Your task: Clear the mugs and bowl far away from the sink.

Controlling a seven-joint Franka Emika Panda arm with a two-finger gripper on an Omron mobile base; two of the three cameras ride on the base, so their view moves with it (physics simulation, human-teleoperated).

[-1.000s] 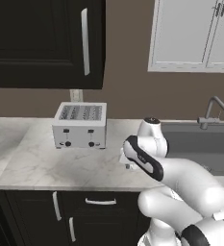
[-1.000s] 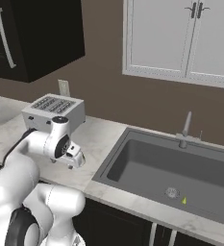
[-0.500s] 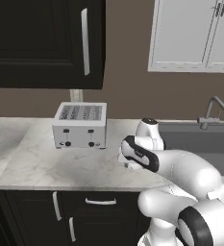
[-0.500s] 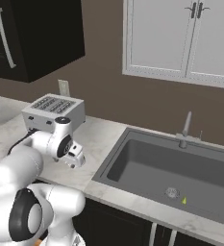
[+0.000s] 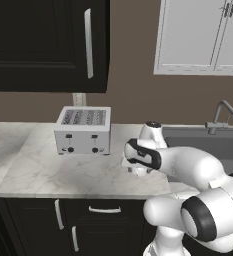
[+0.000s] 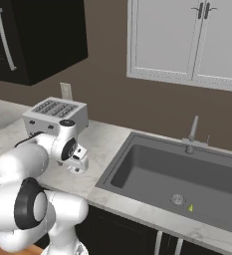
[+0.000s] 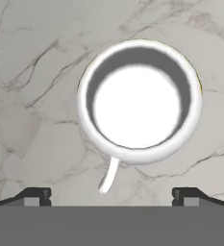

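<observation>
A squat glossy white mug stands upright on the marble counter, seen from straight above, its thin handle pointing toward the hand. My gripper hangs over it, open, with the two dark fingertips set wide apart and touching nothing. From the base, the gripper points down at the counter just left of the sink. The bowl is out of view.
A silver toaster stands at the back of the counter, left of the hand. The grey faucet rises behind the sink. Dark cabinets hang above the toaster, and white ones hang above the sink.
The arm has folded a little and the hand has turned above the counter. The jaws stayed wide open.
</observation>
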